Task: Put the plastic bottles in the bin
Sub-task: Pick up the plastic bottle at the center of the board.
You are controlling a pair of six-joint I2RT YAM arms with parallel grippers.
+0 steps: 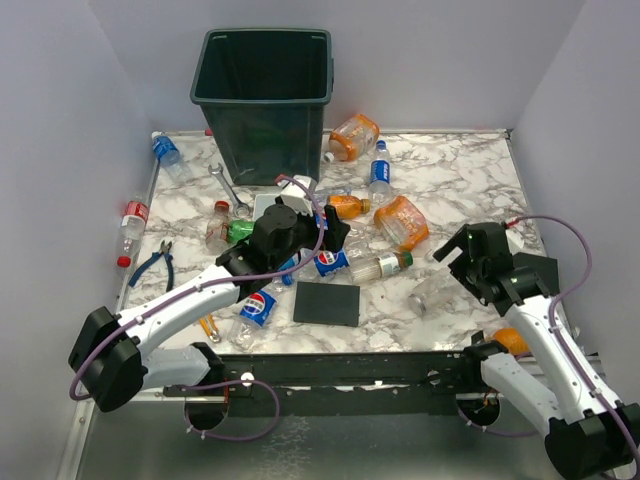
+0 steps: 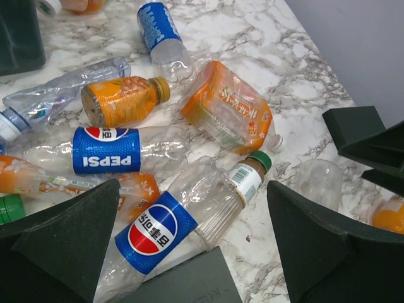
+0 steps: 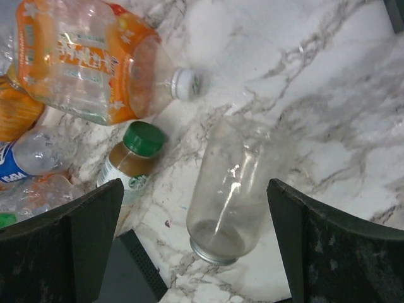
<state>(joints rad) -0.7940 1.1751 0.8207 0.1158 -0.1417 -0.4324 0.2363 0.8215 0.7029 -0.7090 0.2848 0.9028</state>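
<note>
One clear bottle (image 3: 232, 183), below spread right fingers (image 3: 69, 246)

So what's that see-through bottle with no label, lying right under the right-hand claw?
That clear bottle looks empty. It has no label and no coloured cap, seems to be thin plastic, and has a silvery ring at one end. It lies on its side on the marble table, apart from the green-capped bottle beside it. The right gripper hovers over it with its fingers wide open and does not appear to touch it.
</note>
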